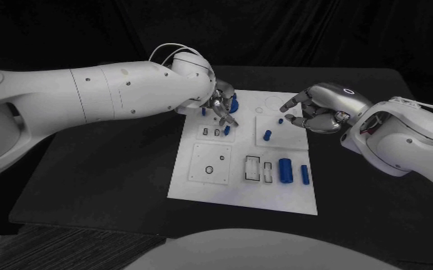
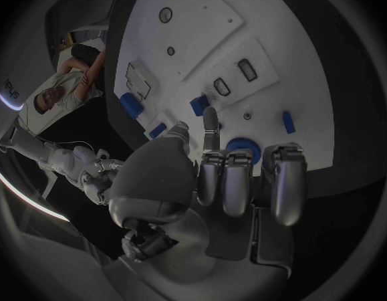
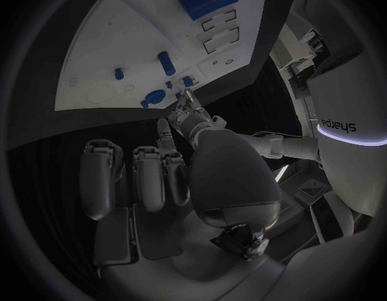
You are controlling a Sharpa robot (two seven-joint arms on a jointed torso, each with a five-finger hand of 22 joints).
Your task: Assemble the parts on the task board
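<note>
White task board (image 1: pixel 209 185) flat mid-table on black table (image 1: pixel 108 176), long axis running away from robot. Left hand (image 1: pixel 219 104) over board's far-left corner, fingers pointing down toward the board; in left wrist view (image 2: pixel 235 180) fingers curled side by side with one finger (image 2: pixel 210 124) stretched out toward the board surface, nothing seen clasped; whether fingertip touches board cannot be told. Round blue part (image 1: pixel 233 102) just beside left hand at far edge of board, seen in left wrist view (image 2: pixel 243 147) directly ahead of the curled fingers. Small blue part (image 1: pixel 226 130) near left fingertips, beside two small rectangular slots (image 1: pixel 210 132). Right hand (image 1: pixel 318 112) hovering at board's far-right edge, fingers curled loosely inward, one finger extended toward board centre; no part visible in grasp in head or right wrist view (image 3: pixel 160 174). Small blue peg (image 1: pixel 280 120) well below right fingertips, no contact. Upright blue part (image 1: pixel 267 135) standing mid-board, apart from both hands. Large blue cylinder (image 1: pixel 286 170) lying near board's near-right area, smaller blue piece (image 1: pixel 305 174) just beside it toward right edge. Two empty rectangular recesses (image 1: pixel 259 170) just left of cylinder. Square plate with small ring (image 1: pixel 210 164) at near-left of board.
</note>
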